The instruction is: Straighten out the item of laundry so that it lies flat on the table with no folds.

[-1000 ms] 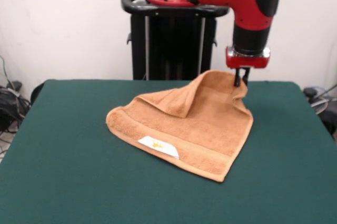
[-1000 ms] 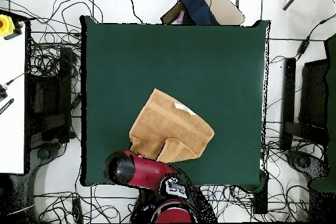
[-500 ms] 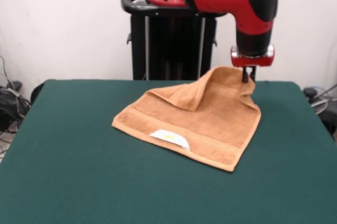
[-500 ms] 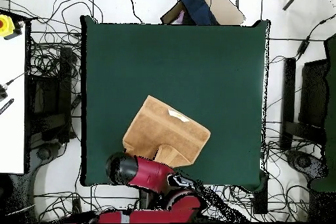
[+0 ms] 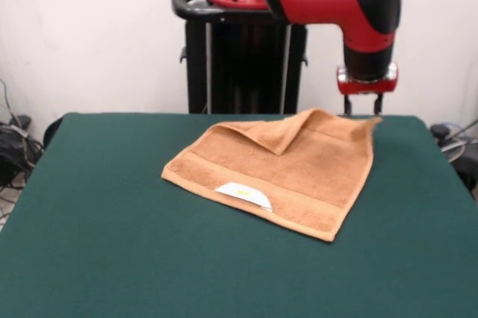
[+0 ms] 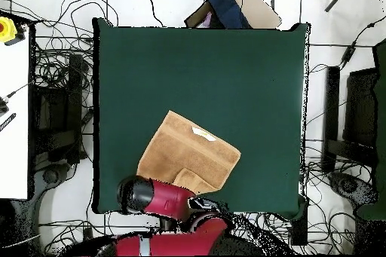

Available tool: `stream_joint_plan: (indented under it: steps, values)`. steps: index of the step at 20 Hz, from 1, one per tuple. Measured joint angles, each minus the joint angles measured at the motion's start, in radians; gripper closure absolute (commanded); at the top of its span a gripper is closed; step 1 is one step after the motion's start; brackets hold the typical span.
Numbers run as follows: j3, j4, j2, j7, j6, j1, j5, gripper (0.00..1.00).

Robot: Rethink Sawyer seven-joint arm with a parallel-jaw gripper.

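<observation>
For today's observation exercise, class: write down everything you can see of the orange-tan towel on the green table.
The towel is an orange-tan terry cloth, roughly square, with woven border bands and a small white tag on the edge nearest the front camera. It lies mostly spread on the table, turned diamond-wise, toward the robot's side. It is not flat: one far corner is folded over onto its top. The gripper stands open above its far corner, apart from it.

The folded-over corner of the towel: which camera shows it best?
The front view. There the flap lies doubled back on the towel, near the gripper, with its crease clear. The overhead view shows only part of the flap, a paler patch at the towel's lower edge partly under the arm.
</observation>
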Motion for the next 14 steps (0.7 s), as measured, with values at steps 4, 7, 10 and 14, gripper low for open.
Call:
stream_joint_plan:
  steps: [4, 7, 10, 14]
  values:
    - [-0.038, -0.006, -0.086, 0.000, 0.182, 0.057, -0.001, 0.00]
    - [-0.064, -0.009, -0.130, 0.000, 0.253, 0.084, -0.001, 0.00]
    - [-0.094, -0.009, -0.161, 0.000, 0.229, 0.105, -0.001, 0.00]
    - [-0.155, -0.018, -0.170, 0.002, 0.040, 0.150, -0.001, 0.00]
